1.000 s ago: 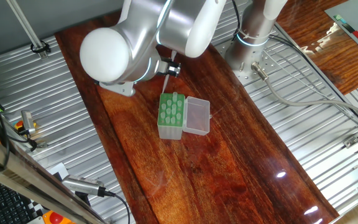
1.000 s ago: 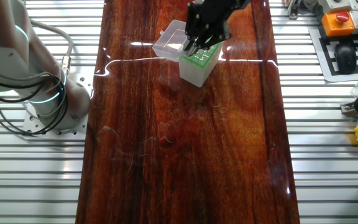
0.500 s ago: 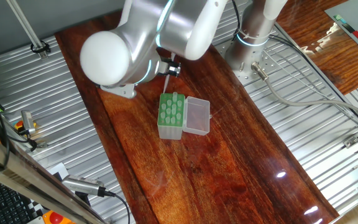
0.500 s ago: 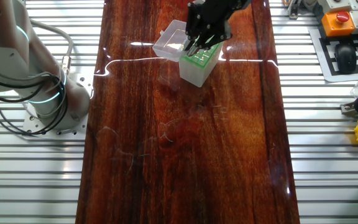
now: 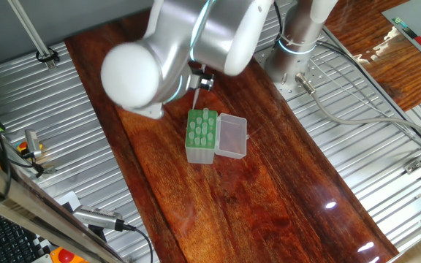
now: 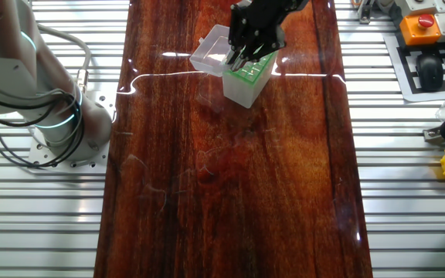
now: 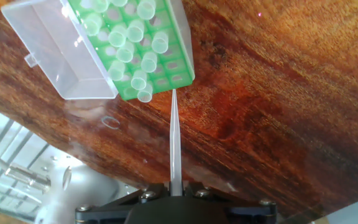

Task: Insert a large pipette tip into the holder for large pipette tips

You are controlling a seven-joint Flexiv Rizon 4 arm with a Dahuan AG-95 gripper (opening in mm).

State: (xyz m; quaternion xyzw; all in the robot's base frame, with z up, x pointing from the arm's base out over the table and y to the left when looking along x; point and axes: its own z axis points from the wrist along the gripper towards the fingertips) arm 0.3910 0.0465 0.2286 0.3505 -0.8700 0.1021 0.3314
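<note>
The end effector (image 7: 175, 190) grips the pipette tip (image 7: 174, 140) by its wide end, the thin point aimed down at the near edge of the green rack (image 7: 160, 59) and not yet in a hole. The rack sits on the dark wooden surface (image 6: 230, 193) with its clear lid (image 7: 48, 46) swung open beside it, several tips already seated in its grid.
</note>
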